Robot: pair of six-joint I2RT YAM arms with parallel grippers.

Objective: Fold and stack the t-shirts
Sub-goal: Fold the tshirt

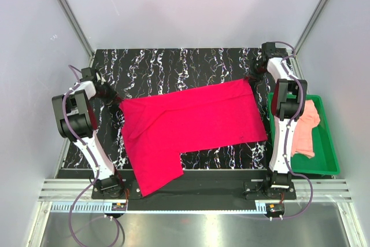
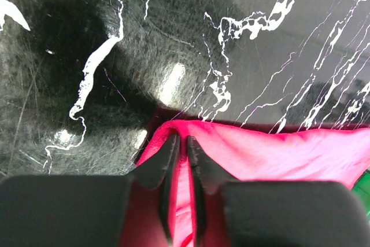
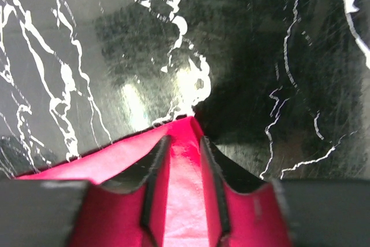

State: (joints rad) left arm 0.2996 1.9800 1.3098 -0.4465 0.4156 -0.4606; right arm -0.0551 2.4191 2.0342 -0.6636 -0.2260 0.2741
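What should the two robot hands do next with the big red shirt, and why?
Probably tug the folded far edge straight and let go. The left gripper and right gripper each pinch a far corner of the red t-shirt, which lies on the table with its far side already folded inward over the body.

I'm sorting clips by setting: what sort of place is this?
Probably a lab robot cell: white walls on aluminium framing, two arms bolted at a marble-patterned table edge, the left gripper and right gripper each pinching a red t-shirt.
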